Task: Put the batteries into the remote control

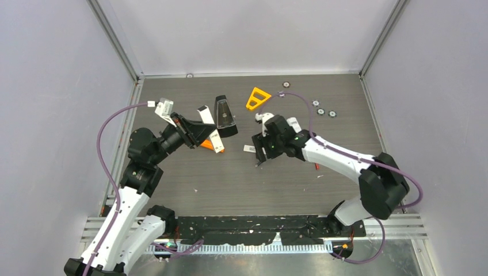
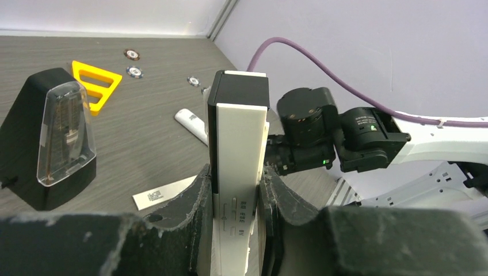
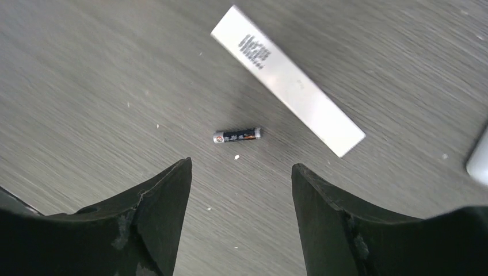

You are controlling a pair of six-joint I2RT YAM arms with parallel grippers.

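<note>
Battery (image 3: 237,135), dark grey: lies flat on table (image 3: 86,86) beside white strip (image 3: 288,80), untouched, just ahead of right gripper (image 3: 240,168), fingers spread. Remote control (image 2: 239,144), white: stands upright; pinched by left gripper (image 2: 237,192).

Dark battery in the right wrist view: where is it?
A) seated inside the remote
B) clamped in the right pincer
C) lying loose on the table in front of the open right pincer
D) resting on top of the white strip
C: the dark battery lies flat on the table, apart from the white strip, and the right pincer stands open, its fingers touching nothing.
</note>
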